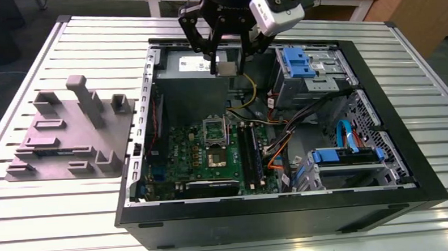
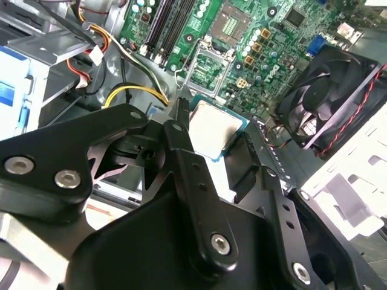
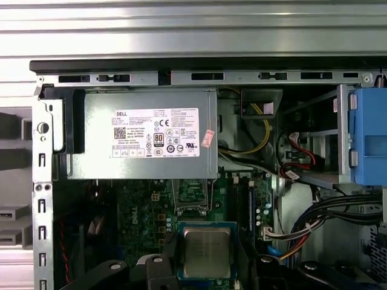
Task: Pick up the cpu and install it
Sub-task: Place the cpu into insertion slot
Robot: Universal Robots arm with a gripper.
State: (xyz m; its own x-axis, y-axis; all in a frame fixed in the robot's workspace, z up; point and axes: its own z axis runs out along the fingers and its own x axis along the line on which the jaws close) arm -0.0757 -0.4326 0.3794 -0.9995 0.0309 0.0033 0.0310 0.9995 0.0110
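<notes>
My gripper [image 1: 225, 62] hangs over the open computer case [image 1: 405, 123], above its far part, and is shut on the cpu [image 1: 225, 68]. The cpu is a small flat square chip with a silver-grey top, and it sits level between the two black fingers. In both wrist views the cpu [image 2: 213, 128] [image 3: 207, 251] is clamped by its edges. Beneath it lies the green motherboard [image 1: 187, 155] with its open square socket [image 1: 215, 156] [image 2: 208, 71] [image 3: 192, 202], some way below the chip.
A grey box with a white label [image 3: 145, 134] stands in the case by the gripper. Blue drive cages [image 1: 297, 63], loose cables [image 1: 285, 140] and a black fan [image 2: 326, 96] crowd the case. A grey moulded tray [image 1: 66, 138] rests on the slatted table at the exterior view's left.
</notes>
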